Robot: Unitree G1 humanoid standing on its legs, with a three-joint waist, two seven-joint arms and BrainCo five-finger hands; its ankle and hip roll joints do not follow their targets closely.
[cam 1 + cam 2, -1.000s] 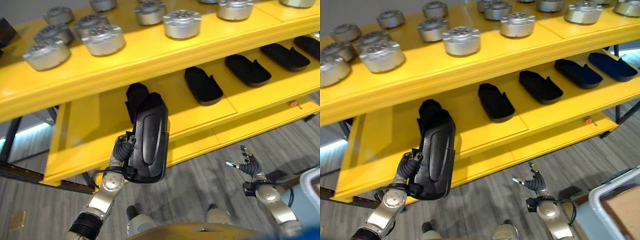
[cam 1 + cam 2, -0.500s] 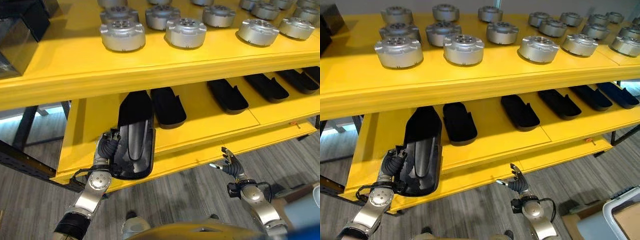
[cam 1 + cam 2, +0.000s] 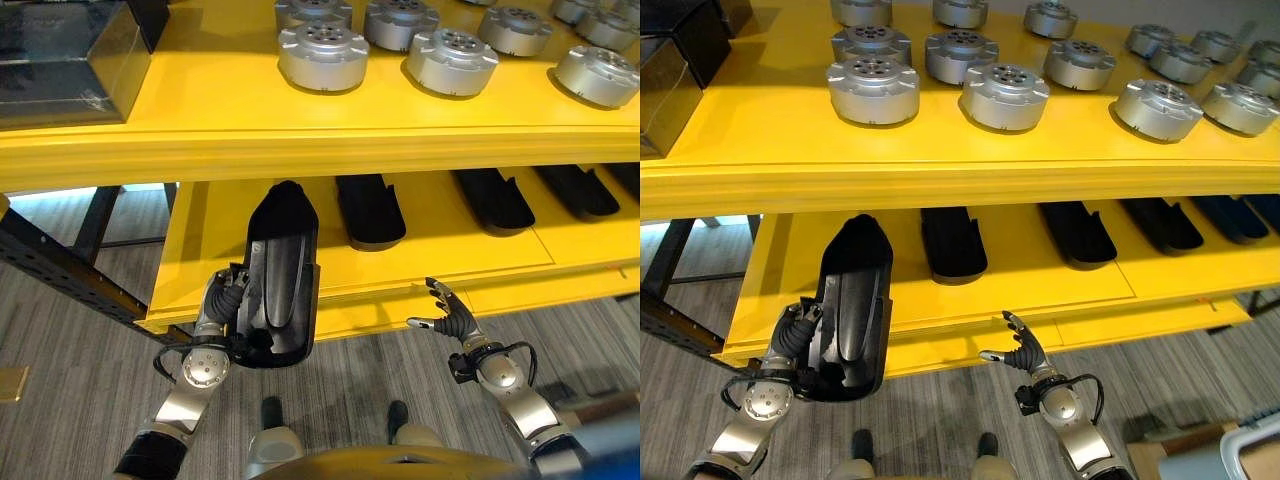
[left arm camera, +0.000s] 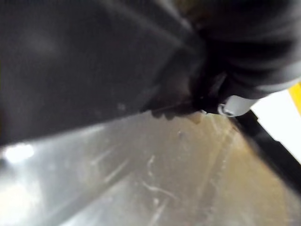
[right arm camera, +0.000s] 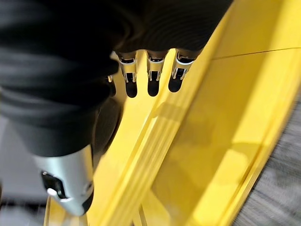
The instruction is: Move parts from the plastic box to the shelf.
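The left hand (image 3: 228, 300) has its fingers curled round the near end of a long black part (image 3: 278, 275), whose far end reaches onto the lower yellow shelf (image 3: 440, 245) beside other black parts (image 3: 369, 208). It looks nearly placed but not yet released. The right hand (image 3: 444, 315) hangs with fingers spread, holding nothing. The right wrist view adds the shelf's front edge up close.

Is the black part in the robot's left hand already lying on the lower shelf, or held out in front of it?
Partly in: the left hand grips the black part; its far end reaches under the upper shelf.
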